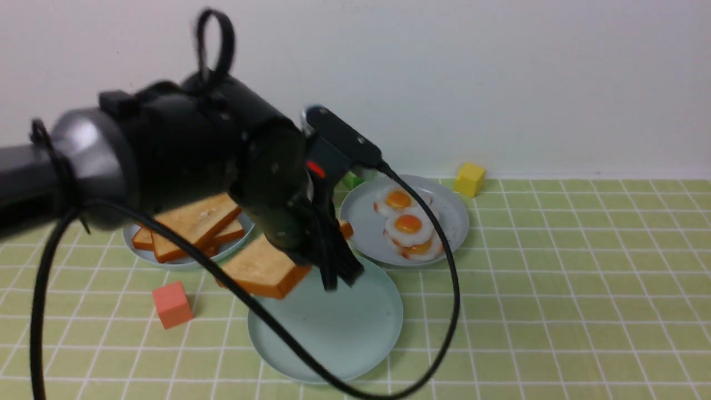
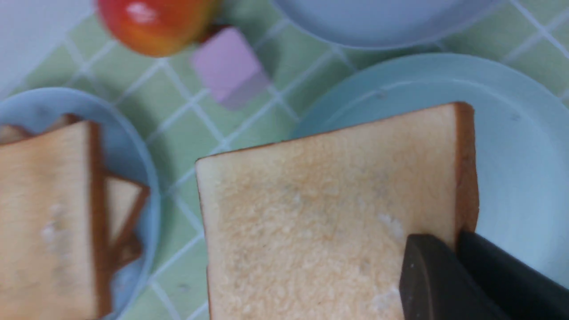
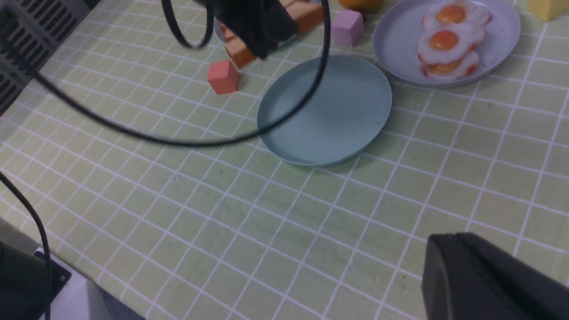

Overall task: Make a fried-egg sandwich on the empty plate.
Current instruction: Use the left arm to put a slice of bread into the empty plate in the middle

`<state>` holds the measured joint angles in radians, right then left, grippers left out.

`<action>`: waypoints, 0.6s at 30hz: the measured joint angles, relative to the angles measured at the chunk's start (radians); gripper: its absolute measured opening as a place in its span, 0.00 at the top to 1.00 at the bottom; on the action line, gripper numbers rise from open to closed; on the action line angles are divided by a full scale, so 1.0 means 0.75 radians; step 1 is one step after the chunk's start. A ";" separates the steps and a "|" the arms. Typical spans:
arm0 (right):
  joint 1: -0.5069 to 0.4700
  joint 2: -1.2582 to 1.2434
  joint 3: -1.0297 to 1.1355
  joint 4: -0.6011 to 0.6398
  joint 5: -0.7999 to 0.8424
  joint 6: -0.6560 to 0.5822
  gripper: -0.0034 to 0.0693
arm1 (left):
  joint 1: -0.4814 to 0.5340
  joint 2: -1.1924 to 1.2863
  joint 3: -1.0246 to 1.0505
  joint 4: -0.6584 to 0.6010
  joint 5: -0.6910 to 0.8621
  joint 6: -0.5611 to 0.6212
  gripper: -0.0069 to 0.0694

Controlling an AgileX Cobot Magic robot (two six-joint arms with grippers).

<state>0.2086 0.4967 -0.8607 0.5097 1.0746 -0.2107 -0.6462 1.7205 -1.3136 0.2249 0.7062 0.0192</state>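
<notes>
Black cable (image 1: 455,278): looped before empty plate (image 1: 355,328)'s near edge.
Left gripper (image 1: 343,279): clamped on toast slice (image 1: 264,269).
Right gripper (image 3: 454,240): held together.

I find no readable text, label, brand, number or sign on any item in my front view or in either of my wrist views.
</notes>
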 joint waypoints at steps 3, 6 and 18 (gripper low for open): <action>0.000 0.000 0.000 0.000 0.014 0.000 0.93 | -0.054 0.044 0.035 0.005 -0.057 0.000 0.87; 0.000 0.000 0.000 0.000 0.033 0.000 0.93 | -0.066 0.110 0.038 0.021 -0.115 0.000 0.87; 0.000 0.000 0.000 -0.010 0.074 0.000 0.90 | -0.069 0.203 0.041 0.022 -0.160 -0.005 0.53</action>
<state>0.2086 0.4967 -0.8607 0.5020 1.1301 -0.2110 -0.6981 1.8729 -1.2827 0.2415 0.5861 0.0158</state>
